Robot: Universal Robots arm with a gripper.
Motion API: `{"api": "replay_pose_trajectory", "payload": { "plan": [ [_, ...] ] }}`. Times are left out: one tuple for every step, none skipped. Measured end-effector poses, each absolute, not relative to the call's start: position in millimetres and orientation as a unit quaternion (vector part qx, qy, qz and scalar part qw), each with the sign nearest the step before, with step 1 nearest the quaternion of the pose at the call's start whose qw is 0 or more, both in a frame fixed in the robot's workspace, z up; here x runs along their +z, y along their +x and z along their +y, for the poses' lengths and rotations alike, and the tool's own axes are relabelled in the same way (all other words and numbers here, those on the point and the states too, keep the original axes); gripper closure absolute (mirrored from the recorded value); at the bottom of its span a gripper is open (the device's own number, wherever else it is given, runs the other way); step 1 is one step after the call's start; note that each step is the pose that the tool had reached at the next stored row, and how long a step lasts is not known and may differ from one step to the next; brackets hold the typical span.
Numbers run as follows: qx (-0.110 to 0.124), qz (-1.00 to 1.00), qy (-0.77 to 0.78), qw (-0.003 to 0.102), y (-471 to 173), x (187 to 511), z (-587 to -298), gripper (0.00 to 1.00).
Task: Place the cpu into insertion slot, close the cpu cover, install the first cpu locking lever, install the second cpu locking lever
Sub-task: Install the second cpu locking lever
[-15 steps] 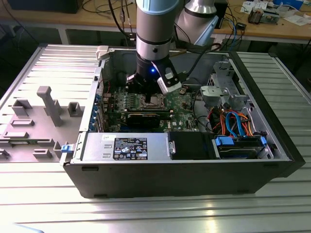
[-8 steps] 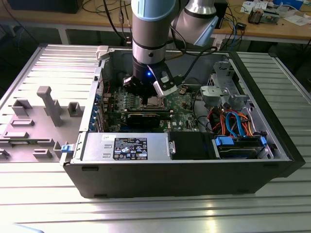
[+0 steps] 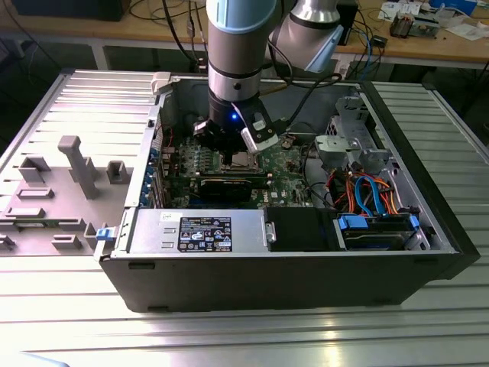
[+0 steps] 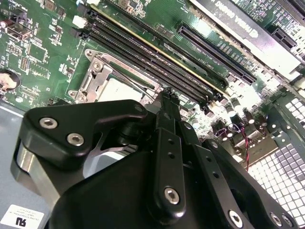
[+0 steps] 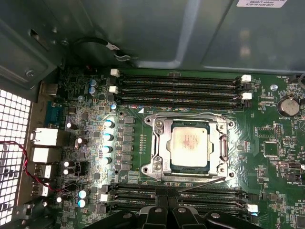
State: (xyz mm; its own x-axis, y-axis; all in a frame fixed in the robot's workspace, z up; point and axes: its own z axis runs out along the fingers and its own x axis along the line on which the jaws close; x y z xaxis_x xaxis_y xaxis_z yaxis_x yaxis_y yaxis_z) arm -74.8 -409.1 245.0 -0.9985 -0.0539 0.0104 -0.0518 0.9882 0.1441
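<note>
Scene: we see an open computer case (image 3: 145,252) on a slatted metal table (image 3: 244,336), arm reaching down into it.
Gripper: we find it (image 3: 233,145) low over the green motherboard (image 5: 86,102), right above the socket area; in the second wrist view its black fingers (image 4: 167,143) look drawn together with nothing between them, tips just beside the socket's edge.
Cpu: we see it (image 5: 189,145) lying flat inside the insertion slot (image 5: 159,164), silver top facing up.
Cpu cover: we see the metal frame (image 5: 224,143) down flat around the chip, window over it.
Levers: we note a thin wire lever (image 5: 202,185) running slantwise along the socket's near edge; whether it is latched we cannot tell.
Memory slots: long black rows (image 5: 178,88) on both sides of the socket.
Left of case in the exterior view: grey plastic fixtures (image 3: 76,164) on the table.
</note>
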Motion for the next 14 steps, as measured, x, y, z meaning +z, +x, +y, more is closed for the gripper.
{"api": "replay_pose_trajectory", "payload": {
  "plan": [
    [-0.072, -0.997, 0.026, 0.007, -74.8, 245.0, -409.1, 0.89],
    [-0.072, -0.997, 0.027, 0.007, -74.8, 244.9, -409.1, 0.89],
    [-0.072, -0.997, 0.026, 0.007, -74.8, 244.9, -409.1, 0.89],
    [-0.072, -0.997, 0.026, 0.007, -74.8, 244.9, -409.1, 0.89],
    [-0.072, -0.997, 0.026, 0.007, -74.7, 244.9, -409.1, 0.89],
    [-0.072, -0.997, 0.026, 0.009, -73.5, 244.7, -409.0, 0.89],
    [-0.072, -0.997, 0.026, 0.014, -71.0, 244.7, -409.0, 0.89],
    [-0.072, -0.997, 0.025, 0.021, -69.1, 244.8, -409.1, 0.89],
    [-0.073, -0.997, 0.025, 0.027, -67.8, 244.6, -409.1, 0.89],
    [-0.073, -0.997, 0.025, 0.031, -67.6, 244.2, -409.1, 0.89],
    [-0.073, -0.996, 0.025, 0.035, -67.4, 243.8, -409.1, 0.89],
    [-0.073, -0.996, 0.024, 0.039, -66.6, 242.8, -409.2, 0.89],
    [-0.073, -0.996, 0.024, 0.042, -65.0, 240.9, -409.3, 0.89],
    [-0.073, -0.996, 0.024, 0.042, -63.4, 239.3, -409.3, 0.89]
  ]
}}
